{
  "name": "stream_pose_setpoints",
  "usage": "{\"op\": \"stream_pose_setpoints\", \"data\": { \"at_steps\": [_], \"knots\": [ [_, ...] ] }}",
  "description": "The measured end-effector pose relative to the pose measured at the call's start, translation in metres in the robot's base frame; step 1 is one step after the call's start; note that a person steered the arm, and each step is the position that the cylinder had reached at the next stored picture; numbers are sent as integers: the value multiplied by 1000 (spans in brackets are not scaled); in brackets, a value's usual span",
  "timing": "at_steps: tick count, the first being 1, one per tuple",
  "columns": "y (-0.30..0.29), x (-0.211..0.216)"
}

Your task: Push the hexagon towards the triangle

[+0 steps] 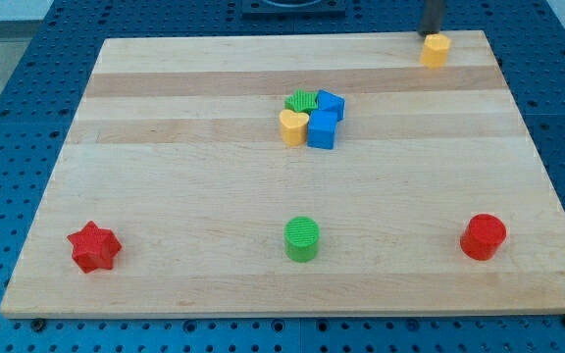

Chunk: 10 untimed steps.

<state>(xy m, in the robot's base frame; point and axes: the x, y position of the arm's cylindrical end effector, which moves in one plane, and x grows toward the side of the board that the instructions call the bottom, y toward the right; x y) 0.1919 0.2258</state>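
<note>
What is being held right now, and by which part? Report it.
Nothing is held; there is no pincer, only a rod. My tip sits just above the yellow hexagon at the view's top right, at or very near its far edge; contact cannot be told.

**Eight blocks on one board**

You are looking at eight blocks sitting on a single wooden board (pixel 165 196). By colour, you are counting two yellow, two green, two blue and two red.

The yellows: a hexagon (pixel 436 49) and a heart (pixel 293 126). The greens: a cylinder (pixel 301 238) and a ribbed block (pixel 302 100) whose shape is not showing clearly. The blues: a cube (pixel 323 128) and a smaller block (pixel 330 102), shape unclear. The reds: a star (pixel 93 245) and a cylinder (pixel 483 236).

You are also seeing one rod, with my tip (pixel 431 33) showing once.
</note>
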Motion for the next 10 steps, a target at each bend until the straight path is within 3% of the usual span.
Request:
{"op": "stream_pose_setpoints", "data": {
  "at_steps": [6, 10],
  "knots": [
    [-16, 72],
    [-58, 70]
  ]
}}
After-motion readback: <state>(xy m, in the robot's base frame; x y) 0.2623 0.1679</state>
